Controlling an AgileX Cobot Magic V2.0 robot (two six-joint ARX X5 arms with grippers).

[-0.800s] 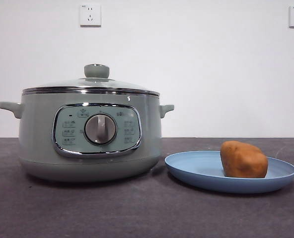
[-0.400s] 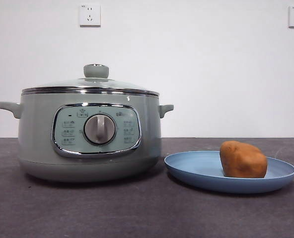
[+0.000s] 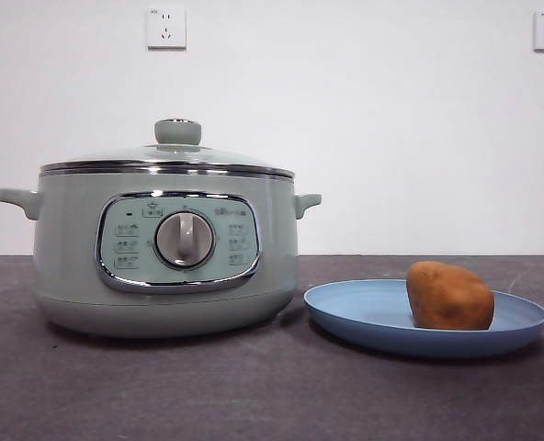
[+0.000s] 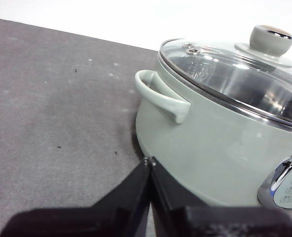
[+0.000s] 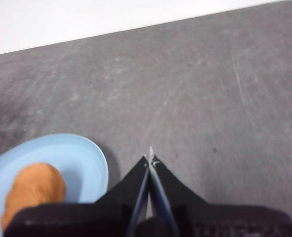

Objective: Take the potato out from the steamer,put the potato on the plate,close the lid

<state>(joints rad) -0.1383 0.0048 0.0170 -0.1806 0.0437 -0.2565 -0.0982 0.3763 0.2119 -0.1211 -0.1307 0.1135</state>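
The orange-brown potato (image 3: 449, 295) lies on the light-blue plate (image 3: 364, 317) at the right; both also show in the right wrist view, potato (image 5: 32, 190) on plate (image 5: 82, 158). The pale-green steamer (image 3: 166, 248) stands at the left with the glass lid (image 3: 166, 158) seated on its rim; the left wrist view shows the steamer (image 4: 220, 148) and lid (image 4: 235, 74) too. My left gripper (image 4: 149, 161) is shut and empty, beside the steamer's side handle (image 4: 161, 96). My right gripper (image 5: 150, 158) is shut and empty, over bare table beside the plate. Neither gripper shows in the front view.
The dark grey tabletop (image 3: 272, 395) runs in front of the steamer and plate. A white wall with two sockets (image 3: 165, 28) stands behind. Open table lies to the steamer's outer side (image 4: 52, 113) and beyond the plate (image 5: 210, 98).
A dark tip at the top right corner of the front view half a second ago is gone. The steamer, lid, plate and potato have not moved.
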